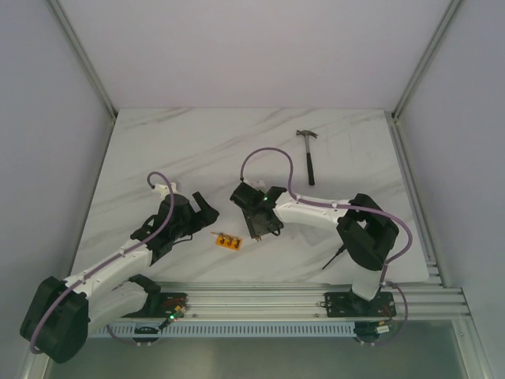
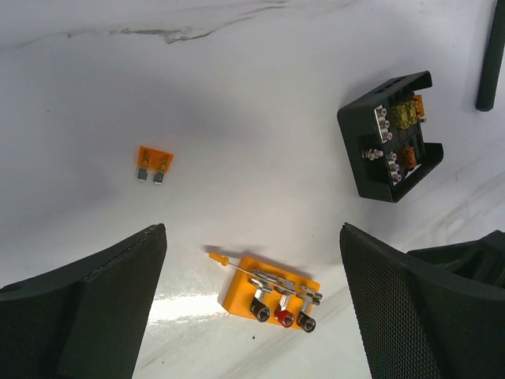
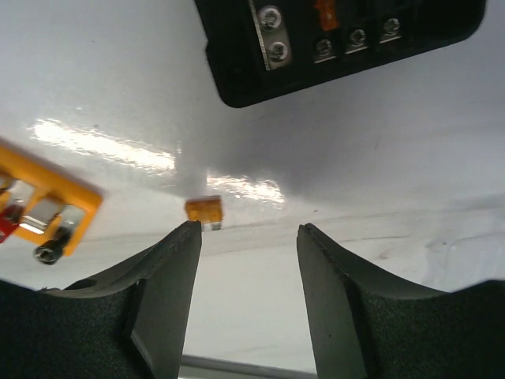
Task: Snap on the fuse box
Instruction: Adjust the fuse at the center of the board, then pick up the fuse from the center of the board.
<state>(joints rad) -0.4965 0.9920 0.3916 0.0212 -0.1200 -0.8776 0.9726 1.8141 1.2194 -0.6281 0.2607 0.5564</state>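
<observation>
Fuse box, square black moulded plastic with metal screws, rests face-up on the glossy white marbled desk, nearer the right arm. The left fingers gape wide and empty above an orange terminal block. The right fingers stand parted and empty, with a small translucent orange fuse at one tip and the box just ahead, askew.
</observation>
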